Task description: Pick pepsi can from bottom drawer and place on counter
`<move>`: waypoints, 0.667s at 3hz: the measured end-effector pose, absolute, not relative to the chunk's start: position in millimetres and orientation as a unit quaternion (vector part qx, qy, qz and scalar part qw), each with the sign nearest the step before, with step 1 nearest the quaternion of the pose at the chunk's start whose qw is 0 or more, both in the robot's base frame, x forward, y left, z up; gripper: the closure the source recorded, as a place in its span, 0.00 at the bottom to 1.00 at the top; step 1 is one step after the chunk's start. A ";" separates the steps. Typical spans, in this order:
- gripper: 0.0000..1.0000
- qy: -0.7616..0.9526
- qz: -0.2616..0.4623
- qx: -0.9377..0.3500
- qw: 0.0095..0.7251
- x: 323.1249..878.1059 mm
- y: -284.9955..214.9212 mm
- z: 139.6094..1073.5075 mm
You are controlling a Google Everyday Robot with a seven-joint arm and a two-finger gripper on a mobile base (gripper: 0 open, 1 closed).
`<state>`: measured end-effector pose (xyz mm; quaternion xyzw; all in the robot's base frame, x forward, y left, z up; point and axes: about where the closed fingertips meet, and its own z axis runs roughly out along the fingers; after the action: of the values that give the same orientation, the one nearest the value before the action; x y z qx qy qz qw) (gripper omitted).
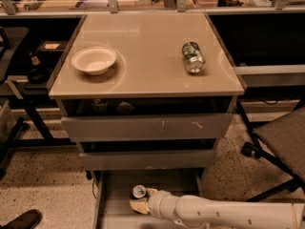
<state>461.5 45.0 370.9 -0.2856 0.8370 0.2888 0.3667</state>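
The pepsi can [138, 192] is upright in the open bottom drawer [114, 199], its silver top showing. My gripper [141, 200] reaches in from the right on a white arm and sits right at the can, its tan fingers on either side of the can's lower part. The can's body is mostly hidden behind the fingers. The beige counter [147, 46] is above, over two scuffed grey drawer fronts.
A white bowl [94, 59] sits on the counter's left side and a green-and-silver can [193, 57] lies on its right side. A chair [281, 142] stands to the right of the cabinet. A shoe [21, 220] is at the bottom left.
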 end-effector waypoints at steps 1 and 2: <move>1.00 0.838 0.292 -0.279 0.367 466.8 43.6 380.5; 1.00 0.840 0.282 -0.267 0.380 477.5 32.2 417.1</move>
<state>477.5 32.2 417.1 -0.2665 0.8397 0.2816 0.3802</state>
